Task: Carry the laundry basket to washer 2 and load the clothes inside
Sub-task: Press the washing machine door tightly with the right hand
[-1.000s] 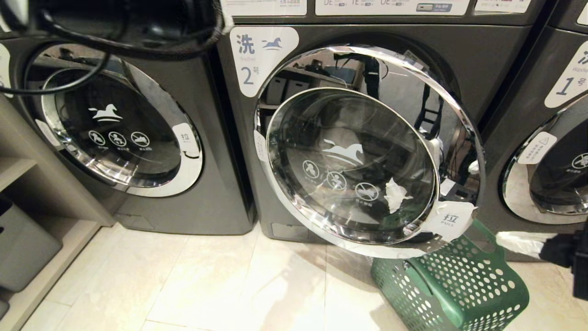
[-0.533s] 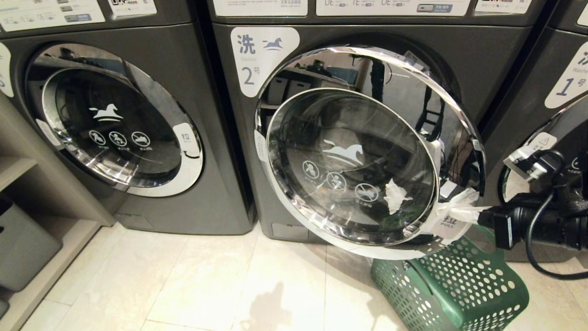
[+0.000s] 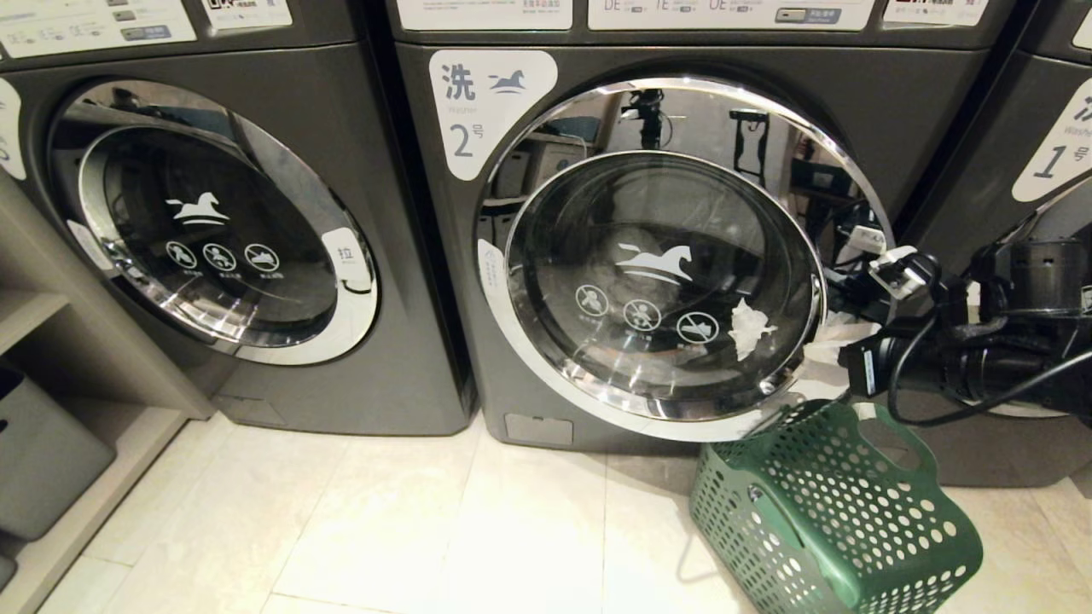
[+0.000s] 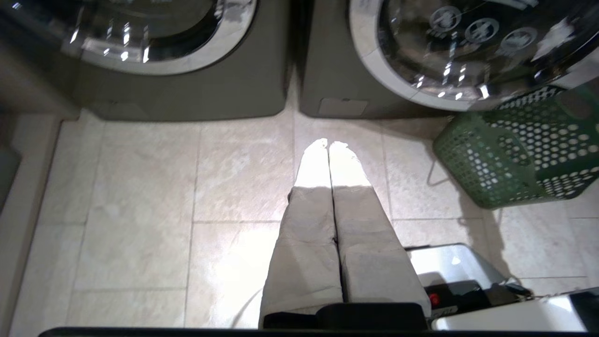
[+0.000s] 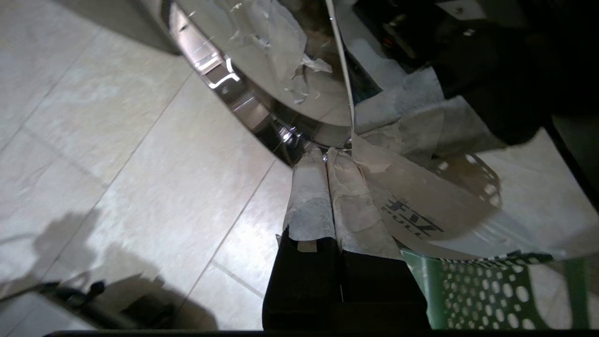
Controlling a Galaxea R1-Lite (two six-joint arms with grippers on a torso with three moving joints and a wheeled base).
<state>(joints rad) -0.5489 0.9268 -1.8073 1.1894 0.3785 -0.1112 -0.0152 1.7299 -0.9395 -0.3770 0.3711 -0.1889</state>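
- Washer 2 (image 3: 529,256) stands at the middle of the head view, dark grey, with a white label bearing a blue "2" at its upper left corner.
- Door (image 3: 674,273) of washer 2, round and chrome-rimmed, stands partly open, swung out from the front panel.
- Pale fabric shows dimly behind the door glass; no garment can be identified.
- White scrap (image 3: 751,328) sticks to the glass at its lower right.
- Right gripper (image 5: 326,154) sits at the lower right rim of the door, fingers (image 5: 311,192) pressed together, tips against the chrome edge beside a white "PULL" tag (image 5: 412,206); nothing is clamped between them.
- Right arm (image 3: 964,358), black with looping cables, crosses in front of the washer labelled "1" (image 3: 1058,153) and partly hides its door.
- Left gripper (image 4: 329,146) hangs above the tiled floor (image 3: 341,529), clear of both machines, fingers together and holding nothing.
- Laundry basket (image 3: 845,520), green and perforated, stands tilted on the floor just below the door's lower right edge, directly under the right arm; its inside is partly visible.
- Count: three grey washers, one basket, two grippers.
- Shelf unit (image 3: 34,324) borders the left washer (image 3: 222,230).
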